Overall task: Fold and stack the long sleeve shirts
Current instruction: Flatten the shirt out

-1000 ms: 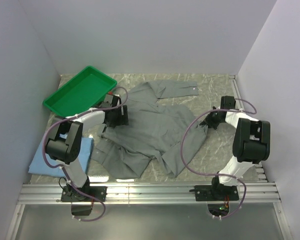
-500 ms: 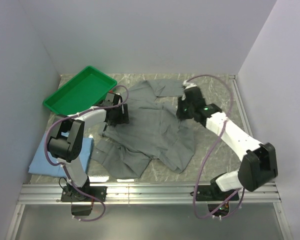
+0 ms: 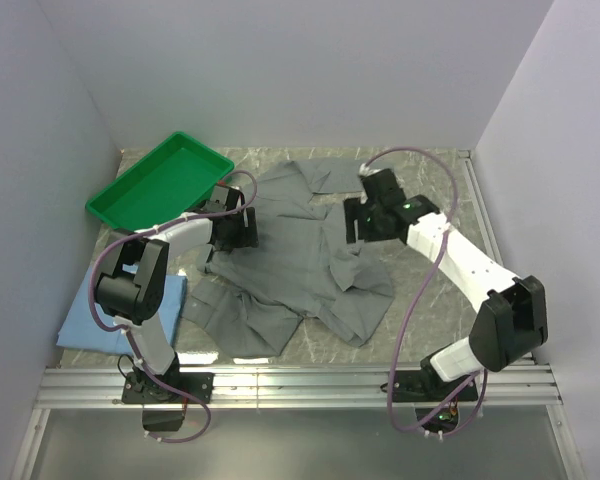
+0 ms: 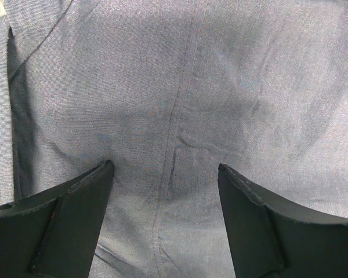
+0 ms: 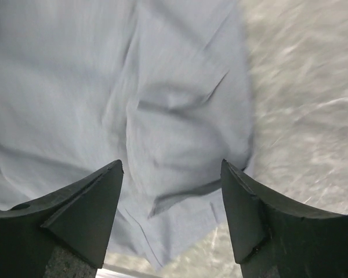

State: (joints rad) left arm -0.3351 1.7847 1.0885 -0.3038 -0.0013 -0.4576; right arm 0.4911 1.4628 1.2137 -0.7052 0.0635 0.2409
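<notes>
Right claw (image 5: 171, 165), jaws apart, hovers over the grey shirt (image 3: 295, 265), left claw (image 4: 165, 168) spread too: folding looks underway, and next it needs an edge pinched.

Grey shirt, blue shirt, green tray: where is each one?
grey shirt (image 3: 300, 270), top view, middle of its body.
light blue shirt (image 3: 80, 328), top view, its left part.
green tray (image 3: 170, 178), top view, its bare floor.

A grey marbled desk (image 3: 325, 348) is seen across the overhead view. A green rectangular plastic tray (image 3: 160, 180) is set on it at the upper left. A plain grey cloth shirt (image 3: 290, 255) is spread, rumpled, over the centre. A light blue folded cloth shirt (image 3: 85, 322) is laid at the lower left, just beside the grey one.
</notes>
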